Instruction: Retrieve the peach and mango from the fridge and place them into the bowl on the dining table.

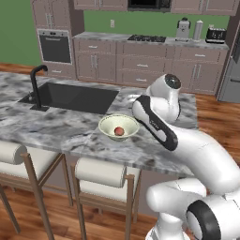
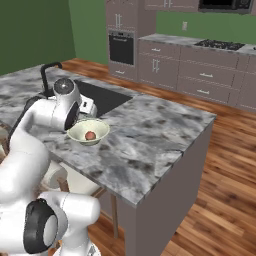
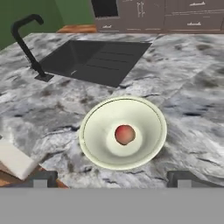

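Above the bowl (image 3: 123, 132) the gripper (image 3: 112, 177) hung with its fingers (image 3: 41, 178) spread wide and nothing between them, their two dark tips framing the bowl's near rim in the hand view. One fruit (image 3: 124, 134) lay alone at the bottom of the bowl, so this looked like the close of the first delivery, with a second fruit not yet fetched from the fridge (image 1: 230, 77), whose grey side showed at the far right of the left base view.

To finish the step well, the hand should lift straight up and clear of the rim before swinging away, since a sideways pull at this height could catch the bowl and slide it over the smooth stone. The bowl sat on the dining table (image 1: 70, 129) near its front edge, above the stools (image 1: 101, 172), so a nudge toward that edge would be the worst direction. Keeping the fingers apart on the way back to the fridge would save a move.

The fruit was small, round and red-orange with a paler patch, resting dead centre and well apart from the sloping cream wall. Whether it was the peach or the mango could not be told for certain, though its roundness suggested the peach. The black sink (image 1: 75, 96) and faucet (image 1: 36, 86) lay beyond the bowl.
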{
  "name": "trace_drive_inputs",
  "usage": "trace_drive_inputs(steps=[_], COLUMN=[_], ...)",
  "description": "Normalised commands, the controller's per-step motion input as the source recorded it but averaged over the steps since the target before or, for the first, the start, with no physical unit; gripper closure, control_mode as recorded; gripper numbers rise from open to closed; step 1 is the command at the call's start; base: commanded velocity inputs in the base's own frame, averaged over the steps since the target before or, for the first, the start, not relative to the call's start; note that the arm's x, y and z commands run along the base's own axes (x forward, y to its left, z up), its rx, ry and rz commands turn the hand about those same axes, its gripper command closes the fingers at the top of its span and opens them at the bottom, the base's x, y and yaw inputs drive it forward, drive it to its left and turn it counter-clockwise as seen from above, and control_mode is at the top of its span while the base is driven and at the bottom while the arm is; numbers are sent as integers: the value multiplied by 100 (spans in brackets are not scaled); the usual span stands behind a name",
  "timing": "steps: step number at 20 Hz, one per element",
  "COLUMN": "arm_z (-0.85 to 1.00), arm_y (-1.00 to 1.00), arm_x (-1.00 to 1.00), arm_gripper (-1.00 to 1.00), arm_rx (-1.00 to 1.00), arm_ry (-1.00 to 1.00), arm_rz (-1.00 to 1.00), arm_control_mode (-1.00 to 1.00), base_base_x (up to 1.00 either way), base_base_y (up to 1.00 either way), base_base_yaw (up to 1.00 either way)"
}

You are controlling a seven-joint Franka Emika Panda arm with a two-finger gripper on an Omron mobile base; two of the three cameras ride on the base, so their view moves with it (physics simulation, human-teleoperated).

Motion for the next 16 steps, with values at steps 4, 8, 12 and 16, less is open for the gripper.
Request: trace_drive_inputs(steps=[4, 8, 12, 16], arm_z=[100, 80, 41, 49], arm_y=[-81, -54, -36, -12], arm_x=[-100, -86, -67, -61], arm_gripper=[-100, -100, -100, -100], arm_rx=[13, 10, 2, 0], arm_ry=[-43, -52, -65, -44], arm_rz=[0, 0, 0, -5], arm_control_mode=[-100, -100, -100, -100], base_base_x=[0, 0, 0, 0], base_base_y=[0, 0, 0, 0], base_base_yaw=[0, 0, 0, 0])
